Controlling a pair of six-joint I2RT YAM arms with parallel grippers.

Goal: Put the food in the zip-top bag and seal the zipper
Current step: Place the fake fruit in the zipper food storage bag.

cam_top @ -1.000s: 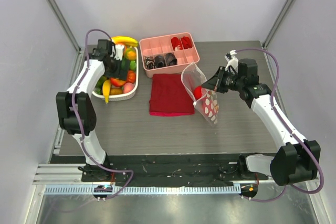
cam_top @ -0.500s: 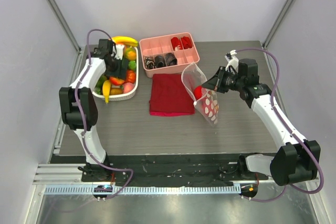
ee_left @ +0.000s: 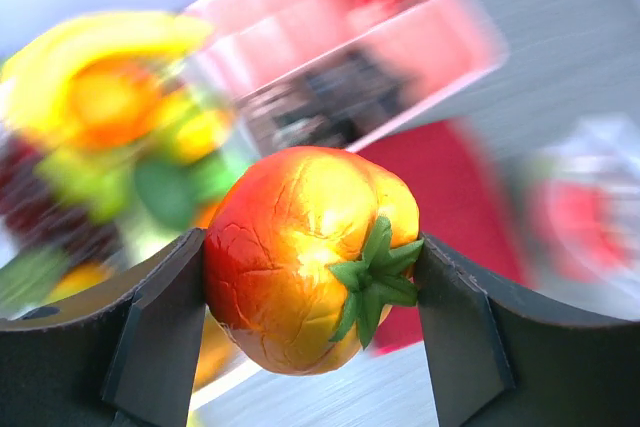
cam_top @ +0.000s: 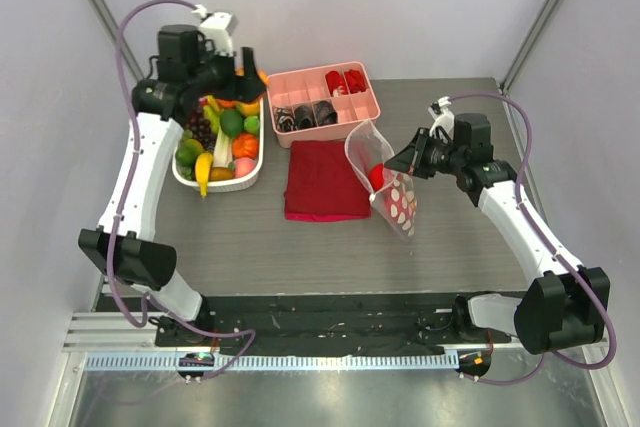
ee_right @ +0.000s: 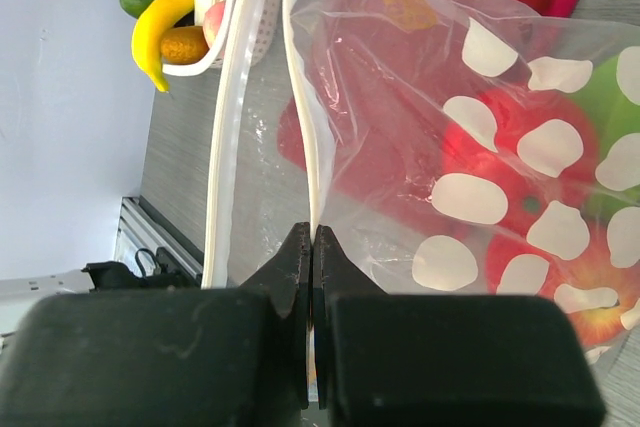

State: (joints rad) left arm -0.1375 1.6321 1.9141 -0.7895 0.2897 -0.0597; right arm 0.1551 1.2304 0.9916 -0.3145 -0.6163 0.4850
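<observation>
Reaching high, the left arm (cam_top: 140, 162) bends over the white basket (cam_top: 258, 162), left of the red cloth (cam_top: 322, 179). The left gripper (cam_top: 247, 67) fingers (ee_left: 165, 327) clamp one orange-red toy fruit (ee_left: 300, 247). The right arm (cam_top: 510, 212) sits low, just right of the cloth. The right gripper (ee_right: 313, 247) is pinched tight on the zipper (ee_right: 304, 97) and holds the one zip-top bag (cam_top: 390, 192) upright. The top view shows one red fruit (cam_top: 377, 177) inside. The right wrist view adds green beside it; count unclear.
</observation>
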